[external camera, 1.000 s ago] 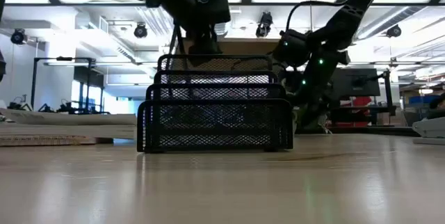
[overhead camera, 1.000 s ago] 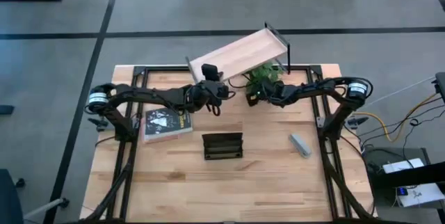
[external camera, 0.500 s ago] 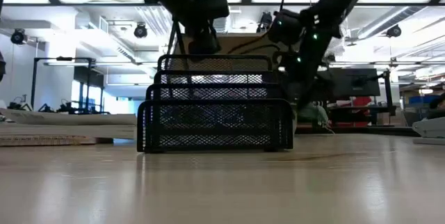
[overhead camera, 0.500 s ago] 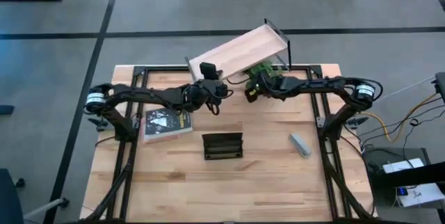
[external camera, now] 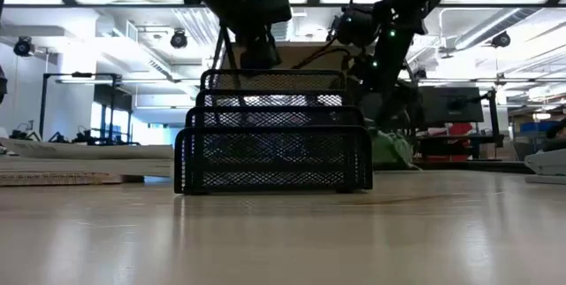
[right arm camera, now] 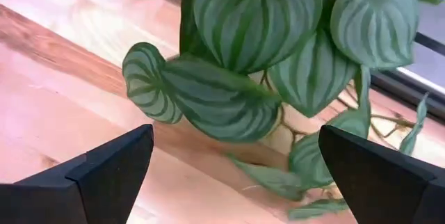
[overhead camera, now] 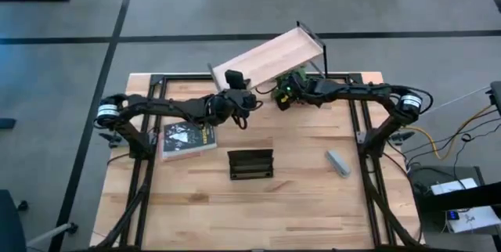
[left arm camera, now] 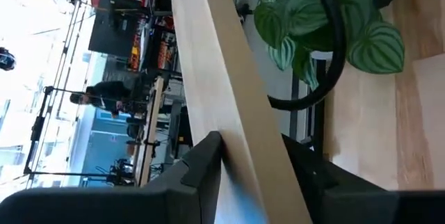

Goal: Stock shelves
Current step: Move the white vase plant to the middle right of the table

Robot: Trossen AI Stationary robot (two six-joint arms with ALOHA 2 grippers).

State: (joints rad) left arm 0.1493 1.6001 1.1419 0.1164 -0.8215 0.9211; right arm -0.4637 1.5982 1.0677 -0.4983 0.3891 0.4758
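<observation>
Wooden shelf [overhead camera: 270, 58] clamped by left pincer [overhead camera: 235, 94]; right pincer [overhead camera: 283, 95] spread beside plant [right arm camera: 278, 50].

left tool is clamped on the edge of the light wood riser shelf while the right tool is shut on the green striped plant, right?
Not quite. The left tool is indeed clamped on the edge of the light wood riser shelf, as the left wrist view shows. But the right tool is open, not shut on the green striped plant: the right wrist view shows its fingers spread wide with the leaves ahead of them, ungrasped.
</observation>
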